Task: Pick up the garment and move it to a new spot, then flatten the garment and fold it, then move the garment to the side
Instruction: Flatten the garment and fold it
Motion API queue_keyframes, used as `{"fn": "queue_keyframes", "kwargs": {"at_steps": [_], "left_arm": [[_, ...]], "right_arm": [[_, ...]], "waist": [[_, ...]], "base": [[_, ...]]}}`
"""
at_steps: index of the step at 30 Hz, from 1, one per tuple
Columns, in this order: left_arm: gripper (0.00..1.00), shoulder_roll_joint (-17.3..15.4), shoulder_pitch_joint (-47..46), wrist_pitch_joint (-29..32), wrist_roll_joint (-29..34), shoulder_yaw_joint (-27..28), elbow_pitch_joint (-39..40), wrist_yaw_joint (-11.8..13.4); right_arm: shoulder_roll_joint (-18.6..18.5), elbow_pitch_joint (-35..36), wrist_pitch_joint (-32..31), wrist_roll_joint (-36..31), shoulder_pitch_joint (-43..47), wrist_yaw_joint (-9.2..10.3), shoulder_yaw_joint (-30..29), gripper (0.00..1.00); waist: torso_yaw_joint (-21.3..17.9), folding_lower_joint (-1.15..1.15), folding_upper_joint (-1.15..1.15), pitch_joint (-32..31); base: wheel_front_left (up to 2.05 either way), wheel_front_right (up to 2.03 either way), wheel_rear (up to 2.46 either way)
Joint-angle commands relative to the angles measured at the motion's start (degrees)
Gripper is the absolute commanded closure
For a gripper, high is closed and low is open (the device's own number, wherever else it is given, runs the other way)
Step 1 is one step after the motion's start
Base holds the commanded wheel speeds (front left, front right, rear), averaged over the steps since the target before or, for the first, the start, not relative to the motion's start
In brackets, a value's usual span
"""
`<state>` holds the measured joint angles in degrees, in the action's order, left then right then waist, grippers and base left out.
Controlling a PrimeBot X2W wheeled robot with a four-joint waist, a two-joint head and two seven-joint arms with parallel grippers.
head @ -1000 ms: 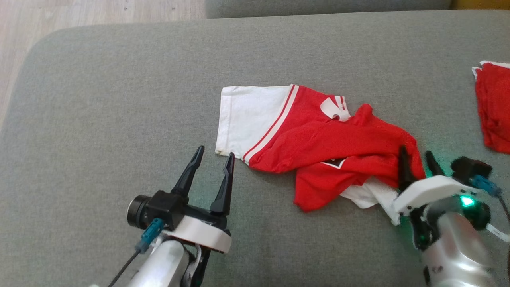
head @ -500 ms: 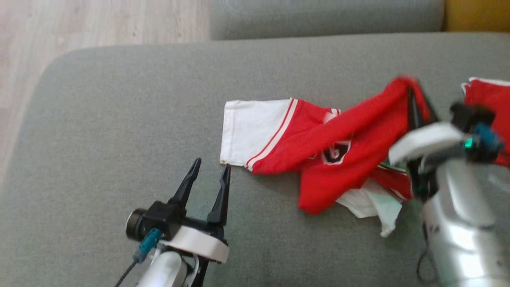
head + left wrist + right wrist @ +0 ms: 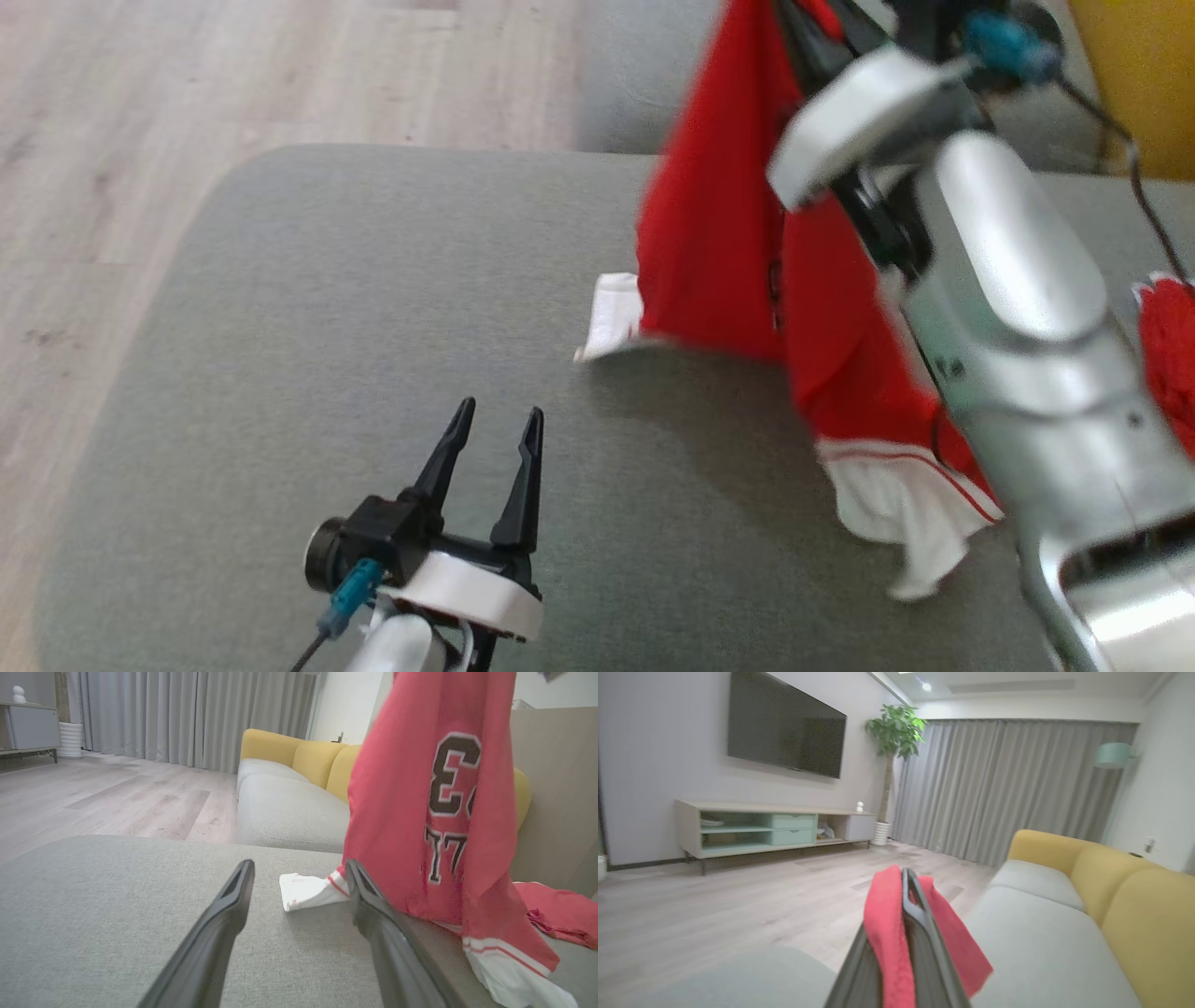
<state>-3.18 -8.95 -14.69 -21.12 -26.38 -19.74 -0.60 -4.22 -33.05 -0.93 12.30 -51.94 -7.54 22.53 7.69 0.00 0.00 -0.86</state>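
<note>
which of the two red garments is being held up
The red jersey with white sleeves and dark numbers, hanging from the right gripper. The other red garment lies bunched on the grey cushion to the right, in no gripper.

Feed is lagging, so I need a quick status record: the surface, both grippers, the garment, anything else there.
surface: grey cushion
right gripper: shut on red jersey, raised high
left gripper: open, empty, low over the cushion
red jersey: hanging from the right gripper; one white sleeve rests on the cushion
other: second red garment at the cushion's right edge
stage: lifted, not yet flattened
</note>
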Motion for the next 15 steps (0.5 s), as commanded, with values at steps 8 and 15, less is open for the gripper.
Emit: {"fn": "queue_keyframes", "kwargs": {"at_steps": [8,15], "left_arm": [[0.00,0.28,-0.36,-0.30,-0.30,1.63,2.01,0.24],[0.00,0.29,0.67,-0.30,0.06,3.34,3.02,0.71]], "right_arm": [[1.33,-3.20,6.94,9.23,-16.90,0.05,5.98,1.00],[1.34,-15.44,11.51,7.63,-22.44,0.05,-2.39,1.00]], "waist": [[3.69,0.00,0.00,-2.52],[1.32,0.00,0.00,-1.26]], "base": [[0.00,0.00,0.00],[0.00,0.00,0.00]]}}
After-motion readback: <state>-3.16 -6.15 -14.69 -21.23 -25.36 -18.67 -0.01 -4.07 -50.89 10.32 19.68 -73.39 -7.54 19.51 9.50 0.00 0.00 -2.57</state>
